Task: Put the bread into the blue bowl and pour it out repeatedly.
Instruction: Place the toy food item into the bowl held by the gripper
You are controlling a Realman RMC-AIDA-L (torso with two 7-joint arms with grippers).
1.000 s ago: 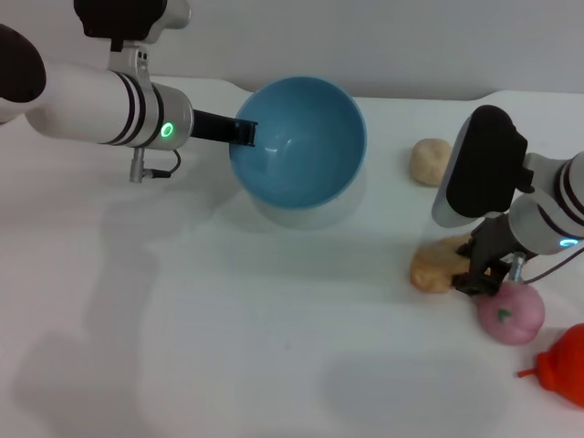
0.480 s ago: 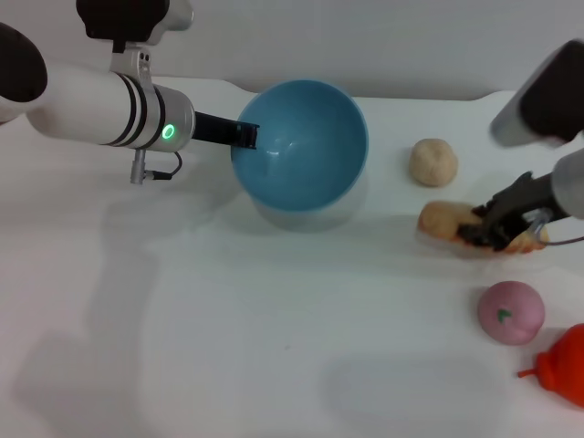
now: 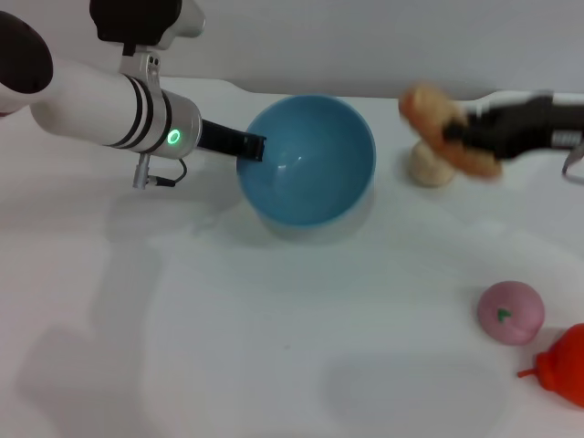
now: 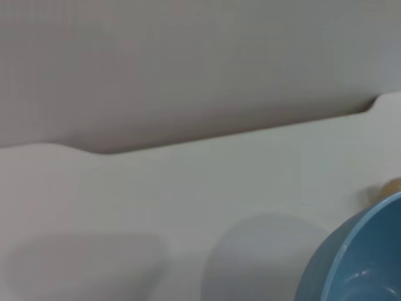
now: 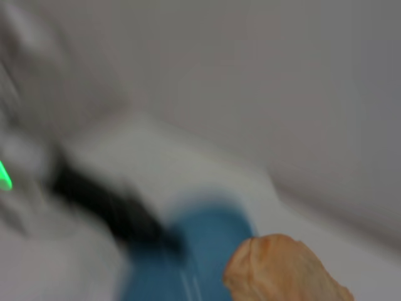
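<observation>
The blue bowl [image 3: 310,160] hangs tilted above the table at the back centre, its empty inside facing me. My left gripper [image 3: 248,146] is shut on its left rim. Part of the bowl's rim [image 4: 360,257] shows in the left wrist view. The bread [image 3: 447,132], a long orange-tan loaf, is raised in the air to the right of the bowl, with my right gripper [image 3: 461,135] shut on it. The right wrist view shows the bread's end [image 5: 285,269] close up, with the bowl [image 5: 194,251] beyond it.
A small round beige bun [image 3: 429,166] lies on the table just under the held bread. A pink round toy [image 3: 511,312] and a red-orange toy [image 3: 564,365] sit at the front right. The white table [image 3: 228,347] stretches across the front and left.
My right gripper has lifted the bread off the table and carried it up and left toward the bowl. The bowl has shifted slightly lower and to the right in the left gripper.
</observation>
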